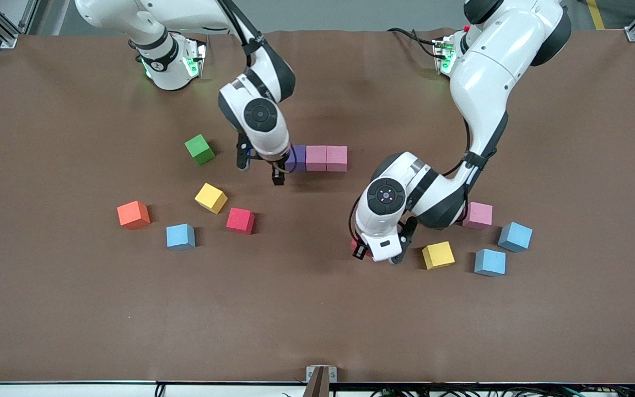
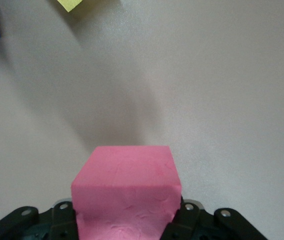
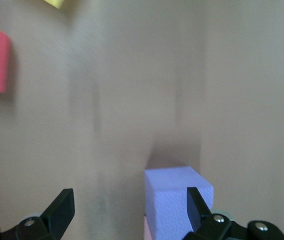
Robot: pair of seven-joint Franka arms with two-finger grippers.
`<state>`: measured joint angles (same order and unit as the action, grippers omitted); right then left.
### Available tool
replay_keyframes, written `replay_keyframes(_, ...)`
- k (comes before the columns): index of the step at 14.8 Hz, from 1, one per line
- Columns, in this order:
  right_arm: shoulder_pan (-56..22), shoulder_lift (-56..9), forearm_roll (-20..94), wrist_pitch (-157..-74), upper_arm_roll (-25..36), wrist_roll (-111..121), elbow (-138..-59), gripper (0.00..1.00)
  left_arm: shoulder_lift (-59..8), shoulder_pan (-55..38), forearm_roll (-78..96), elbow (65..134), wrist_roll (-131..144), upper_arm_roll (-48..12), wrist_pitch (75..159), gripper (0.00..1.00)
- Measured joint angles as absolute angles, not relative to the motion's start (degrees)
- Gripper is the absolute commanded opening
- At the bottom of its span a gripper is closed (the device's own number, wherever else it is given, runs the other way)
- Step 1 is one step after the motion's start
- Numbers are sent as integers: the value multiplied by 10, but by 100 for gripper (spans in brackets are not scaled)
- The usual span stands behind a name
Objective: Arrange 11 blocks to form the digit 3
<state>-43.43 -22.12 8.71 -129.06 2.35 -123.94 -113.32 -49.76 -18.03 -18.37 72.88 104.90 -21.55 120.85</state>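
A short row of three blocks is sitting mid-table: a purple block (image 1: pixel 297 158) touching a pink block (image 1: pixel 316 157), which is touching a second pink block (image 1: pixel 337 158). The right gripper (image 1: pixel 262 168) is hanging just beside the purple end of that row, its fingers (image 3: pixel 62 207) standing wide apart with nothing between them; in the right wrist view the purple block is lying close to one finger, not gripped.

The left gripper (image 1: pixel 375 255) is reaching down toward the left arm's end of the table, nearer the front camera, and is clamped on a red block (image 2: pixel 127 192), which is filling the space between its fingers in the left wrist view and barely peeking out in the front view.

Close by are a yellow block (image 1: pixel 438 255), two blue blocks (image 1: pixel 490 262) (image 1: pixel 515 237) and another pink block (image 1: pixel 478 215).

Toward the right arm's end, loose blocks are lying scattered: an orange block (image 1: pixel 133 214), a blue block (image 1: pixel 180 236), a second yellow block (image 1: pixel 210 198) and a second red block (image 1: pixel 240 220). A green cube (image 1: pixel 199 149) is resting apart from them, farther from the front camera.
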Motion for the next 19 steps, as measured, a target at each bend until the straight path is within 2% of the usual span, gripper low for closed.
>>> replay_keyframes(5,-385,-211,27,-1268,27,-1087,-1136,99,-498,-180,-184,729,1049,-215,1211,41)
replay_keyframes(11,-305,-213,-2,-1312,28,-858,-1137,99,-498,-180,-184,729,1049,-215,1213,42)
replay_keyframes(19,-295,-214,-2,-1333,26,-631,-1137,100,-498,-180,-184,729,1049,-215,1213,42)
